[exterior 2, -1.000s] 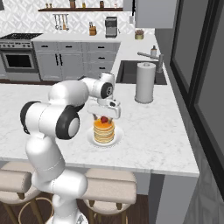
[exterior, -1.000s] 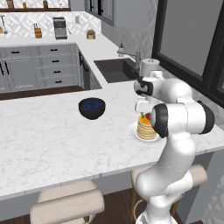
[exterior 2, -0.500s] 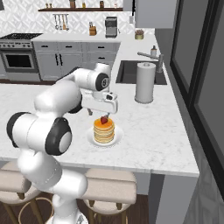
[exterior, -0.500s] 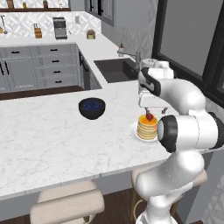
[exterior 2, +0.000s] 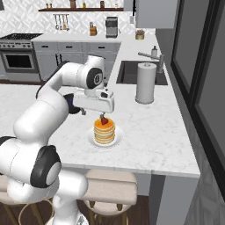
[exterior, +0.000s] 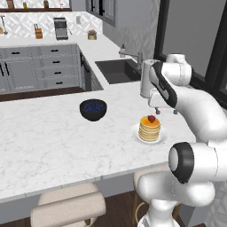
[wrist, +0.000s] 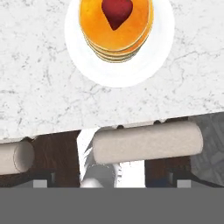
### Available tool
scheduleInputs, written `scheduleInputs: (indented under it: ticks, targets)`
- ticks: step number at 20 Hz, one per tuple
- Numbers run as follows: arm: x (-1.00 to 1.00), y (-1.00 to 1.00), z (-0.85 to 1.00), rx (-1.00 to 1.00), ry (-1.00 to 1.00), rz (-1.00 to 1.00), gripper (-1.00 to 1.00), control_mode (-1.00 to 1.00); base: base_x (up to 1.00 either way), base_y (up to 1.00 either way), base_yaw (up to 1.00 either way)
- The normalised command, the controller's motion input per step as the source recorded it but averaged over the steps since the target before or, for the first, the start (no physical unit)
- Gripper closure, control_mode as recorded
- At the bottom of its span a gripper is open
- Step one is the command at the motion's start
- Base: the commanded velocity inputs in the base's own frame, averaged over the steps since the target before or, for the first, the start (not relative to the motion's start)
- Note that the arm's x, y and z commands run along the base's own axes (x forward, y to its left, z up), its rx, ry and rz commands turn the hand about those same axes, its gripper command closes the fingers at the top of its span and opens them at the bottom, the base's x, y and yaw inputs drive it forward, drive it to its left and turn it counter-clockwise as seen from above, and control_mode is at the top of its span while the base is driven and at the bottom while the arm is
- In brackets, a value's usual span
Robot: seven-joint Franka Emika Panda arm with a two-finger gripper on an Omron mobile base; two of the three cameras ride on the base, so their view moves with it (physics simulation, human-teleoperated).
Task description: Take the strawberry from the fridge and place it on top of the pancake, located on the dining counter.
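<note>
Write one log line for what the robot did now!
strawberry: on pancake | gripper: above stack, state unclear | plate on dining counter

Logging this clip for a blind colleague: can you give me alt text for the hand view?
A red strawberry lies on top of a stack of golden pancakes on a white plate, seen from above on a white marble counter. Below the counter's edge, beige stool cushions stand over a dark wood floor.
</note>
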Motion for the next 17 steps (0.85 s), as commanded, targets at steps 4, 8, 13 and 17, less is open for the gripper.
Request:
scheduleInputs:
  ticks: [4, 8, 13, 17]
  targets:
    - [-0.57, 0.00, 0.59, 0.00, -0.06, 0.03, -1.00, -1.00, 0.00, 0.00, 0.00]
    - [-0.66, 0.00, 0.17, 0.00, -0.10, 0.04, -1.00, -1.00, 0.00, 0.00, 0.00]
    - [-0.88, 0.01, -0.03, 0.00, -0.06, 0.05, -1.00, -1.00, 0.00, 0.00, 0.00]
    - [-0.77, 0.02, 0.07, 0.00, -0.04, 0.05, -1.00, -1.00, 0.00, 0.00, 0.00]
